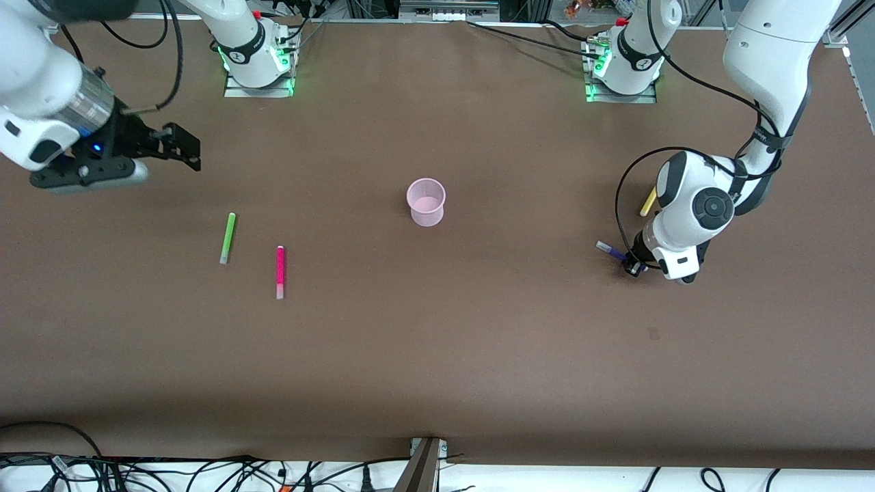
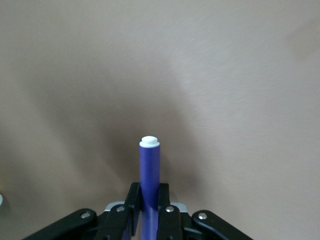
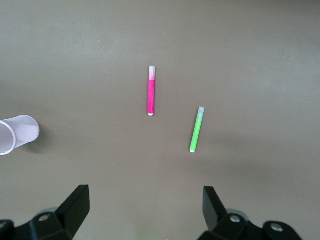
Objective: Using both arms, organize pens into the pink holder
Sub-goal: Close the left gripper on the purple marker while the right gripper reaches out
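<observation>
Left gripper (image 2: 149,220): down at the table (image 1: 437,355) toward the left arm's end, fingers (image 2: 132,210) clamping the purple pen (image 2: 149,170) near its middle.
Right gripper (image 3: 145,205): moving above the table, fingers spread wide, empty.
Pink holder (image 1: 426,201): standing upright mid-table.
Other pens: green pen (image 1: 227,238) and pink pen (image 1: 279,271) lying flat; yellow pen (image 1: 647,202) near the left arm.
Handling: pens look light, stiff, smooth; pinching mid-barrel seems safest.

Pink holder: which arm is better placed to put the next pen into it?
Probably the left. Its gripper is shut on the purple pen at the table. The right gripper hangs open and holds nothing, above the green pen. The pink holder is empty.
</observation>
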Tool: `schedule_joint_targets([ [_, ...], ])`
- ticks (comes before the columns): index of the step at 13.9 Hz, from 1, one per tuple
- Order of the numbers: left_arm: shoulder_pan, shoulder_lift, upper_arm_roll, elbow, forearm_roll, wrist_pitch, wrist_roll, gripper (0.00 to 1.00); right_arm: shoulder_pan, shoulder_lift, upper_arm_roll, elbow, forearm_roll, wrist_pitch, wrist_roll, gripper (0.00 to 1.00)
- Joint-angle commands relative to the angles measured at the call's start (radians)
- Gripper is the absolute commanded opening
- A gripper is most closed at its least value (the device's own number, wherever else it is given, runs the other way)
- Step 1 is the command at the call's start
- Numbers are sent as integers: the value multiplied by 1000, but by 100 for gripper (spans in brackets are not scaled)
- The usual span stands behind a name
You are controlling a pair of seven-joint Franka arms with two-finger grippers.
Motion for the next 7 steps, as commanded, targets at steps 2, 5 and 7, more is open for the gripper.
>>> schedule_joint_targets([
  [2,-33,-128,-96,99,32,-316,-31,0,23,97,5,22,2,-4,-9,100],
  [5,-35,-178,-253,191,32,-499,-149,0,20,93,-1,26,2,-12,-11,100],
  [7,-39,-183,-362,231,34,-509,-279,0,19,80,-9,40,6,-13,-18,100],
])
